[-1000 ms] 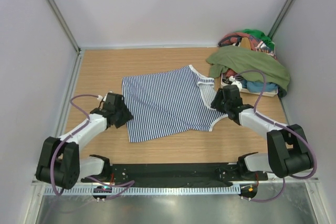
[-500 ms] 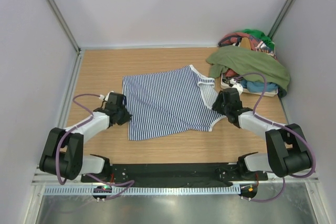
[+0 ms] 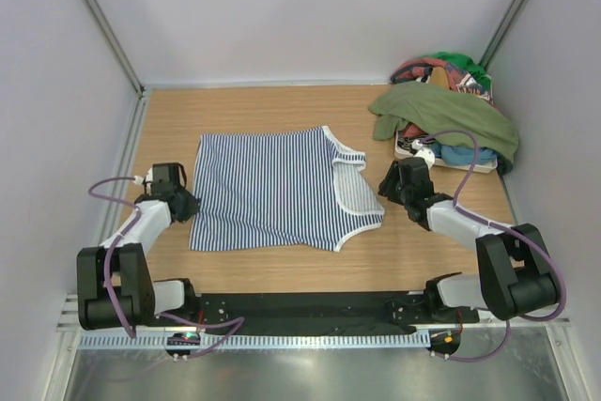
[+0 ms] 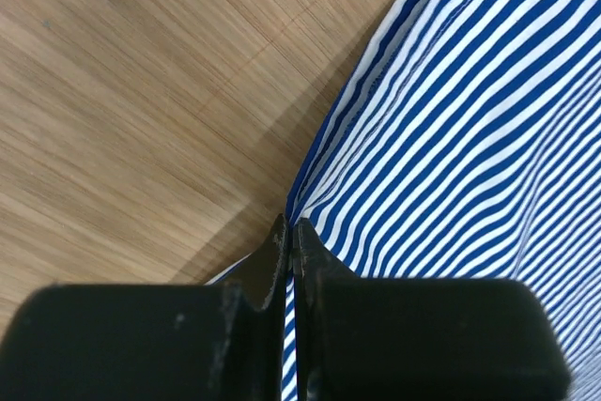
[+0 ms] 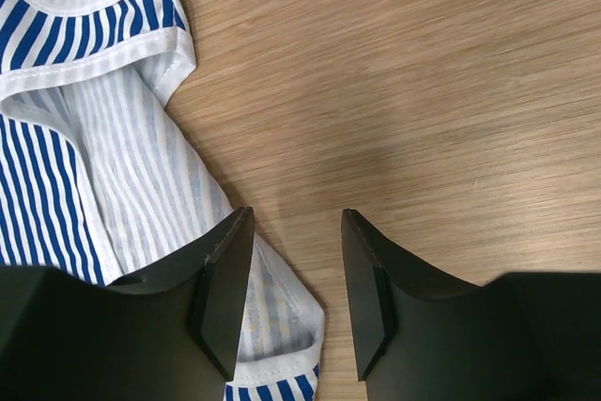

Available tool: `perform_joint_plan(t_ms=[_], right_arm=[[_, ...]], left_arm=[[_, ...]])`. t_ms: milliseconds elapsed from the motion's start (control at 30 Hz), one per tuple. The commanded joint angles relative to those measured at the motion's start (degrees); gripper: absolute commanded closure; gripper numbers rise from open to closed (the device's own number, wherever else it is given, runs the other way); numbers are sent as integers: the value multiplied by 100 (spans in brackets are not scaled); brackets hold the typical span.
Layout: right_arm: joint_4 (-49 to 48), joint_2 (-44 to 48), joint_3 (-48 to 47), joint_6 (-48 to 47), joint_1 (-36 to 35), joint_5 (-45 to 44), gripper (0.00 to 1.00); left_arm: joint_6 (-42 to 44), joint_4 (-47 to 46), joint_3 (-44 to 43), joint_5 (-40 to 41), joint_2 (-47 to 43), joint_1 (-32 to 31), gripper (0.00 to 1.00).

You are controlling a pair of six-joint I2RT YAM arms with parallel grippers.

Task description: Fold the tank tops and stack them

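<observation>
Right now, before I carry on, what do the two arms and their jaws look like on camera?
Both the left arm and the right arm have chunky black joints joined by white links, and both stand on a black rail. A lilac cable loops off each one. The jaws are matte black and wedge-shaped, with slightly scuffed edges. No markings are visible.

We hold our white-and-black left arm (image 3: pixel 141 224) and right arm (image 3: pixel 460 223) low, the left black two-finger gripper (image 4: pixel 287 232) pinched tight on the navy-and-white striped tank top (image 3: pixel 268 190), the right gripper (image 5: pixel 296 223) partly open, holding nothing.
</observation>
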State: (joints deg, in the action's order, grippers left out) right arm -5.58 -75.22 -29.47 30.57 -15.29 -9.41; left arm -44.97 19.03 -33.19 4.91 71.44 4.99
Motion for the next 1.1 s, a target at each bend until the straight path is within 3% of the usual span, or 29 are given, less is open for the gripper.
perform_joint_plan(t_ms=[0, 133, 633, 833, 1000, 1067], right_arm=[[-443, 157, 4, -24, -27, 35, 51], [-409, -89, -339, -51, -36, 255, 52], [321, -2549, -2774, 248, -123, 510, 54], [453, -3155, -3196, 336, -123, 546, 68], [873, -3201, -3450, 292, -106, 46, 95], [1119, -3183, -3722, 222, -88, -464, 99]], left_arm=[[365, -189, -293, 106, 291, 28, 99], [428, -382, -223, 493, 450, 37, 100], [313, -760, 23, -7, 599, 371, 100], [296, -804, 58, -25, 582, 371, 100], [296, -822, 67, -60, 590, 371, 100], [296, -813, 76, -43, 555, 388, 100]])
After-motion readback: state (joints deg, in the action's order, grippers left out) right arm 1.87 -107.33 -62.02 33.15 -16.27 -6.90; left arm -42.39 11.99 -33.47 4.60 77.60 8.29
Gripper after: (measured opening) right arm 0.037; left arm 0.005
